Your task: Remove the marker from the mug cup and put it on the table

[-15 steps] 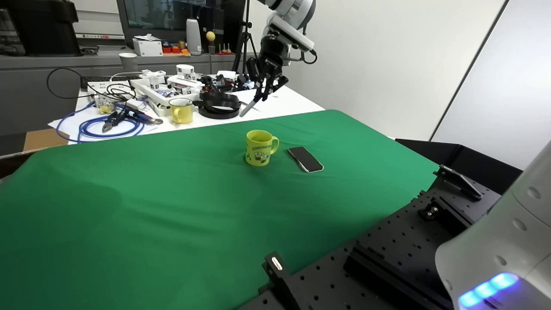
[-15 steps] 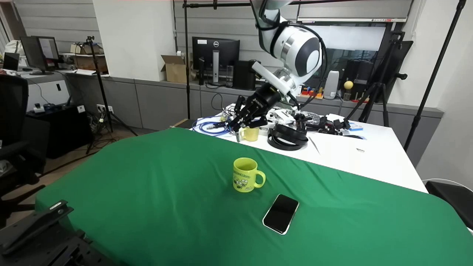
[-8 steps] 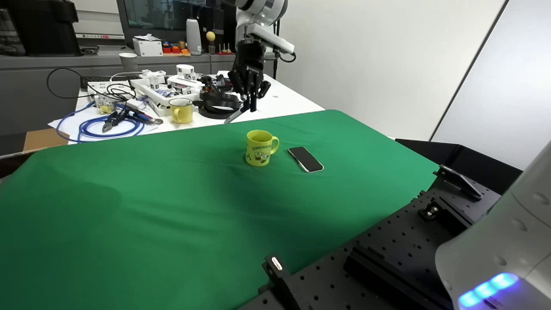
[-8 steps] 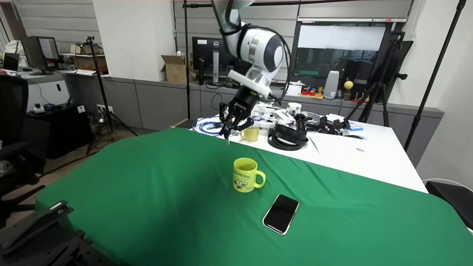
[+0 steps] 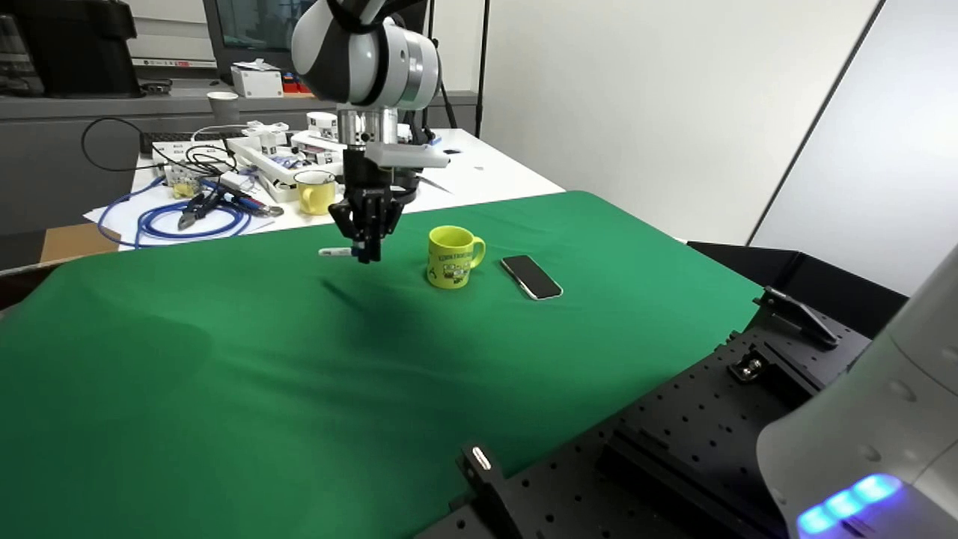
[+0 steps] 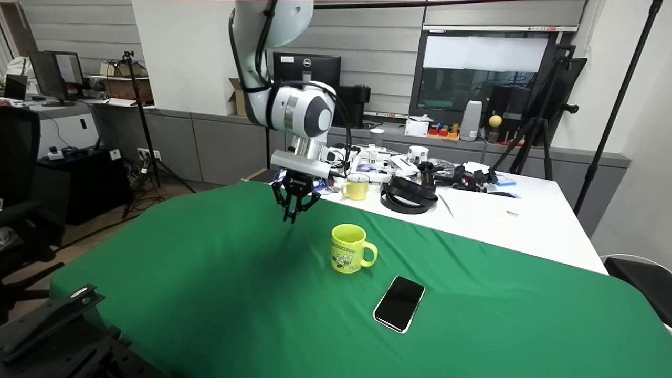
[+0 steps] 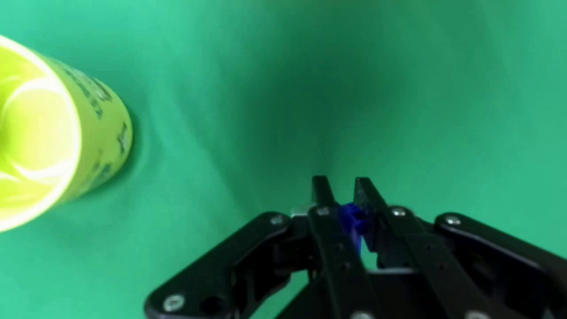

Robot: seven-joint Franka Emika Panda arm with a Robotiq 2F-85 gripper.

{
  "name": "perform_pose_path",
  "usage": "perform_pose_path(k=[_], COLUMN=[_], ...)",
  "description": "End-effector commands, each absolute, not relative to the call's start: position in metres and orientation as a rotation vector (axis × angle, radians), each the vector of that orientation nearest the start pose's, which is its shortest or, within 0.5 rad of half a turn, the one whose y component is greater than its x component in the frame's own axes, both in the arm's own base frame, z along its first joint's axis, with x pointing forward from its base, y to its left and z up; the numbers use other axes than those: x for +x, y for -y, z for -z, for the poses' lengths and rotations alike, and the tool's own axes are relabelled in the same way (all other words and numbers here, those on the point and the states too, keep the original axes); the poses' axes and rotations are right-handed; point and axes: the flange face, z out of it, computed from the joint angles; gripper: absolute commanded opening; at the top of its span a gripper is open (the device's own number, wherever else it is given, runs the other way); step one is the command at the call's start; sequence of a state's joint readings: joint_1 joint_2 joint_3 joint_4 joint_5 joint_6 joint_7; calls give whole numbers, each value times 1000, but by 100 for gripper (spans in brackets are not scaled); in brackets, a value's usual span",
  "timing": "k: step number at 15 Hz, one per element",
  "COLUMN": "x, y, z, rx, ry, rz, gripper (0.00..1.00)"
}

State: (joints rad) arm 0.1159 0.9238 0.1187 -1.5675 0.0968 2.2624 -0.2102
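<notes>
The yellow-green mug cup (image 5: 447,267) stands upright on the green-covered table (image 5: 262,374); it also shows in an exterior view (image 6: 345,256) and in the wrist view (image 7: 99,137), where the visible inside holds nothing. My gripper (image 5: 367,253) is above the cloth beside the mug, on the side away from its handle; it also shows in an exterior view (image 6: 290,216) and the wrist view (image 7: 342,184). It is shut on the marker's blue end (image 7: 352,218). The marker's light part (image 5: 335,252) sticks out sideways, nearly level, above the cloth. The fingers hide much of the marker.
A black phone (image 5: 532,277) lies flat near the mug's handle side, also in an exterior view (image 6: 399,304). Behind is a white-topped table (image 6: 493,220) with cables, black rings and another yellow mug (image 5: 316,195). A black perforated base plate (image 5: 658,449) borders the cloth.
My gripper has come from over the white-topped table to beside the mug, lower and closer to the cloth, with the marker still held. It has turned more upright. Mug and phone have not moved.
</notes>
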Motion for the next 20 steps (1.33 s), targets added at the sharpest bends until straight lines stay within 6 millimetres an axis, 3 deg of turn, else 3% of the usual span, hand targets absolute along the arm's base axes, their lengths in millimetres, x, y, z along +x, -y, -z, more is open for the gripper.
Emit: perform_pose_path(k=[1,5,10,11,12,14,20], x=[627,596,560,555,552,551,575], y=[-169,-179,-178,-178,-178,-179,-175], z=[-96,-74,-37,-34,-32,-36,-100], rx=[-2923,-2929,-2965,-2970,-2979,-2989,-2961], ry=[540,577,664,678,692,698,655], rz=[-51,165,164,155,144,113,122], gripper=[5,5,5,44,44,57,97])
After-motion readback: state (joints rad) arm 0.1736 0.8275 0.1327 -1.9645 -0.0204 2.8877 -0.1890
